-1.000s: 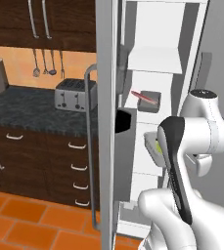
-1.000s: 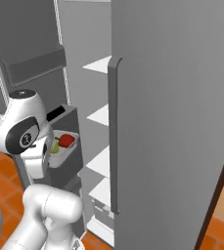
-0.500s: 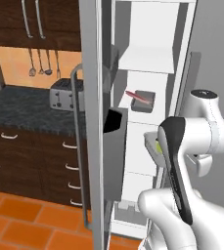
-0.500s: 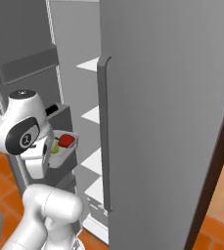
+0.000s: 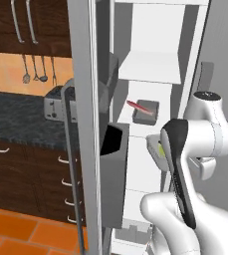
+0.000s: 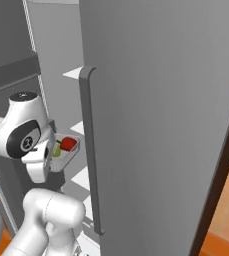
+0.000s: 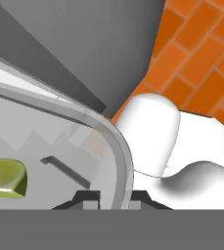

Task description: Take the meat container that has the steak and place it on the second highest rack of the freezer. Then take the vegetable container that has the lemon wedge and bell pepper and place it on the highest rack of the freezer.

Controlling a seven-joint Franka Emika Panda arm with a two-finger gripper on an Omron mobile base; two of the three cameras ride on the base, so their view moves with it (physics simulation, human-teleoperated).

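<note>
Our arm was folded w/ elbow high, forearm angled down. Gripper (image 7: 112, 195) was nearly closed, fingertips (image 7: 86, 196) pinching a clear container's rim (image 7: 114, 146), wrist tilted toward floor.

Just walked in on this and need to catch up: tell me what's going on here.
The robot arm is partway through loading the freezer. The meat container with the steak already sits on a white shelf inside. The tool is shut on the rim of the clear vegetable container, which holds the lemon wedge and bell pepper, in front of the open freezer and not yet on a rack.
</note>
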